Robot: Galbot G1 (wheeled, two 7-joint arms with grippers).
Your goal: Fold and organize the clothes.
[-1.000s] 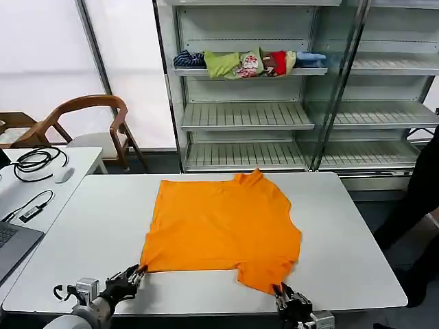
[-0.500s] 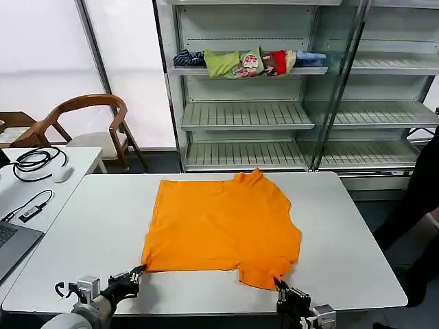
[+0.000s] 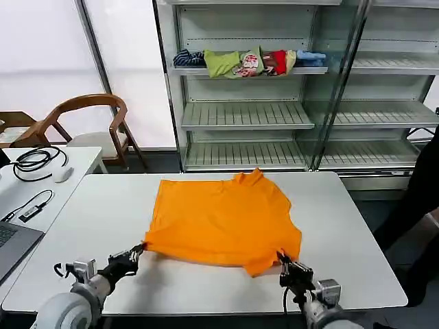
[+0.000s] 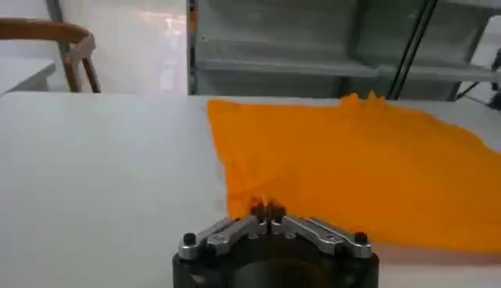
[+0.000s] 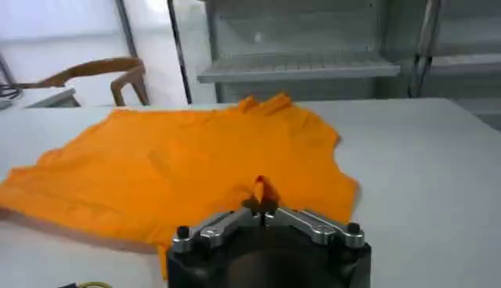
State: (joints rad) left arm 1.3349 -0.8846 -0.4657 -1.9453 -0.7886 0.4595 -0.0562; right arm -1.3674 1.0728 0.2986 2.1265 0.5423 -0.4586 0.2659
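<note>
Left tool (image 3: 139, 253) is pinching the orange T-shirt (image 3: 223, 219) hem corner (fingers closed on fabric) near the table (image 3: 357, 233) front edge. Right tool (image 3: 284, 262) is likewise gripping the near sleeve.

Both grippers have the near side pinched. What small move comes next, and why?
Probably carry both corners up and away toward the shirt's far side edge. The left gripper and right gripper are each shut on a near corner of the orange T-shirt, whose near side is already raised off the table.

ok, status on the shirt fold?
Left gripper shut on near-left hem corner, right gripper shut on near-right corner. Shirt flat on table, near edge lifted. Nothing in the way.
</note>
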